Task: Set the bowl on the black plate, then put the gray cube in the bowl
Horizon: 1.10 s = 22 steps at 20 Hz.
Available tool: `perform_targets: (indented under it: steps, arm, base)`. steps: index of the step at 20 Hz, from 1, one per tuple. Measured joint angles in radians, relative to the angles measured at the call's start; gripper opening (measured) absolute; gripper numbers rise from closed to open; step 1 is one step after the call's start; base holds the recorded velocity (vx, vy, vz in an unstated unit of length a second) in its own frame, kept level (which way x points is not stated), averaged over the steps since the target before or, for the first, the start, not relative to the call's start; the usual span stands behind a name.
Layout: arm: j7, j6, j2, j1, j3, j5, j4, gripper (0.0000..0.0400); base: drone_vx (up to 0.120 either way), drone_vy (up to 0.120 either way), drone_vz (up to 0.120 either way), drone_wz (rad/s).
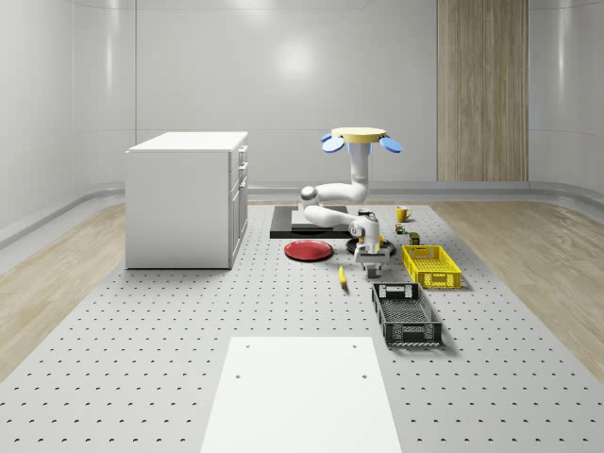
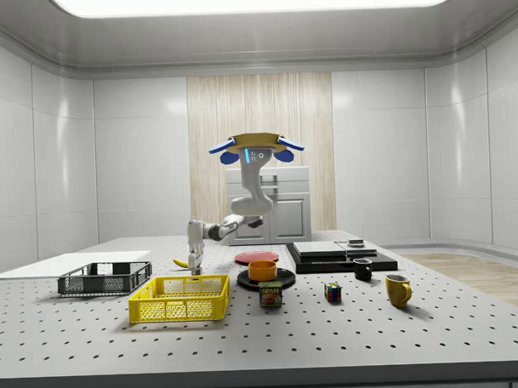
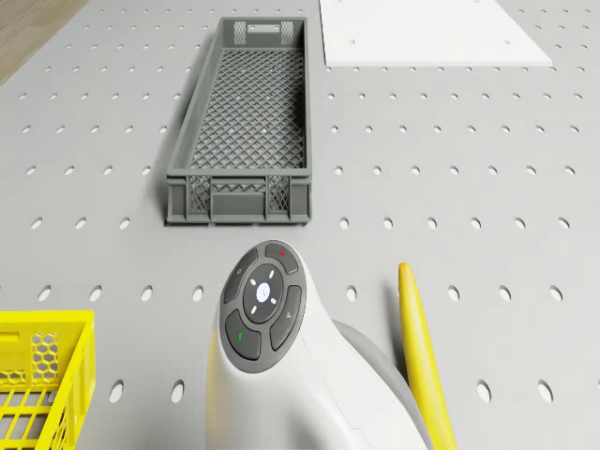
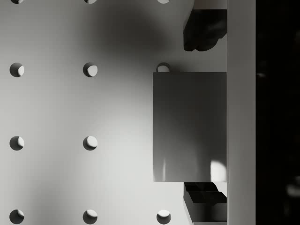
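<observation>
The drone [image 1: 359, 138] hovers above the perforated table, its white arm bent down toward the table top. The gripper [image 1: 371, 264] hangs low beside the banana, between the red plate and the yellow crate. In the wrist view the gray cube [image 4: 190, 126] lies on the table with the gripper [image 4: 204, 117] open over it, one dark finger [image 4: 204, 30] on each side; a strip of table shows between this finger and the cube. The orange bowl [image 2: 262, 269] sits on the black plate [image 2: 287, 278], to the side view's right of the gripper [image 2: 194, 257].
A banana [image 3: 422, 356] lies next to the wrist. A dark crate [image 1: 406, 314], a yellow crate [image 1: 430, 266], a red plate [image 1: 309, 250] and a white cabinet [image 1: 187, 198] surround the spot. A can [image 2: 270, 294], a puzzle cube [image 2: 332, 292] and two mugs [image 2: 398, 289] stand near the plate.
</observation>
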Motion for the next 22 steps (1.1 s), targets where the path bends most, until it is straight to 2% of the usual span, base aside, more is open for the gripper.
perform_targets:
  steps: [5, 8, 12, 19, 22]
  arm:
    - [-0.013, 0.003, 0.004, 0.008, -0.007, -0.008, 0.007, 0.04]
    - [-0.016, 0.002, 0.006, 0.011, -0.009, -0.01, 0.009, 0.0321]
    - [-0.02, -0.001, 0.01, 0.014, -0.011, -0.013, 0.009, 0.0276]
    - [-0.022, -0.017, 0.014, 0.023, 0.009, 0.003, -0.002, 0.0255]
    - [-0.022, -0.034, 0.013, 0.03, 0.039, 0.03, -0.017, 0.0252]
  base:
    - [0.0, 0.0, 0.0, 0.0]
    - [0.0, 0.0, 0.0, 0.0]
    - [0.0, 0.0, 0.0, 0.0]
    - [0.0, 0.0, 0.006, 0.0]
    - [0.0, 0.0, 0.12, 0.0]
